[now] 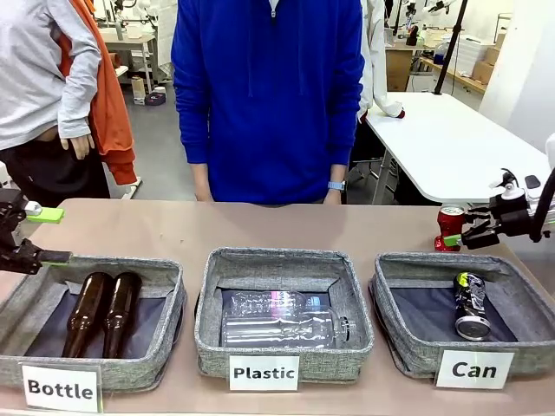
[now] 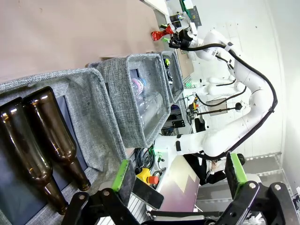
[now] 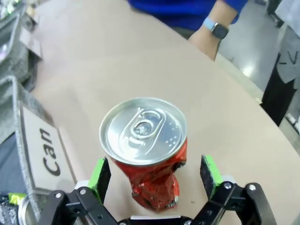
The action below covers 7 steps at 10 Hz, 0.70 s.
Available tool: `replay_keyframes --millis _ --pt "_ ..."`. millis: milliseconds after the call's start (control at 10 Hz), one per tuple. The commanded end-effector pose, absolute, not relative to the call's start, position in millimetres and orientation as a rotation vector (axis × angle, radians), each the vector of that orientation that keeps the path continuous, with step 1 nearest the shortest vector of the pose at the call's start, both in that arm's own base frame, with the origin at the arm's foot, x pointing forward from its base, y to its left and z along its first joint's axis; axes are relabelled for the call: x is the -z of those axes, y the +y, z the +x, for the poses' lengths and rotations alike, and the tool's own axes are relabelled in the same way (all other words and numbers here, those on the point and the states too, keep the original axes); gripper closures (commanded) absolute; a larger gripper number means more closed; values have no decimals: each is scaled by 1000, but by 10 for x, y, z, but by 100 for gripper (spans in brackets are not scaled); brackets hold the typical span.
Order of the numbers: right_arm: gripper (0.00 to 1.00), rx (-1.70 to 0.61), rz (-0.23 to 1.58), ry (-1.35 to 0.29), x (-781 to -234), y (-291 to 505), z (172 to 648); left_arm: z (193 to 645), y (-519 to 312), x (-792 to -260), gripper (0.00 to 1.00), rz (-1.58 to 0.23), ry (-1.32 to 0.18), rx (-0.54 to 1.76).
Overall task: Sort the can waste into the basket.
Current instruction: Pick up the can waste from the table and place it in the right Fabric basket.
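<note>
At the frame's right edge, the right gripper [image 1: 458,235] brackets the crushed red can [image 1: 449,227] standing on the worktop [image 1: 260,227], its fingers spread and apparently not touching. The black can [image 1: 471,305] lies in the "Can" basket [image 1: 408,347], lower right. The left gripper [image 1: 52,234] hangs open at left.

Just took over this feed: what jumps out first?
The crushed red can stands upright on the table behind the Can basket, between the open pads of the right tool. A black can already lies in that basket.
</note>
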State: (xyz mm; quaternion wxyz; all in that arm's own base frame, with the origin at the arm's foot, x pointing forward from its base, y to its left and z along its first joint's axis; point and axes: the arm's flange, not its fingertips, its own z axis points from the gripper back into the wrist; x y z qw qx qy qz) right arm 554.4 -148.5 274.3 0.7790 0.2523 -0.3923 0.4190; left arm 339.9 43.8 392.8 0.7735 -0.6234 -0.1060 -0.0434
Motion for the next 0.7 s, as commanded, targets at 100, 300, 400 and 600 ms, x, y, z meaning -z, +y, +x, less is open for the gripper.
replay_keyframes --millis 100,300,400,600 --pt "0 -826 618 -909 -2751 -1480 5617 3377 440 -3978 0 -1355 -218 89" --pt "36 -820 647 -892 -2735 -1453 5609 3377 440 -3978 0 -1355 -218 89" --pt "60 -819 643 -886 -2729 -1453 5608 3377 440 -3978 0 -1355 -218 89" --pt "100 -800 645 -886 -2714 -1459 5606 3377 440 -3978 0 -1355 -218 89"
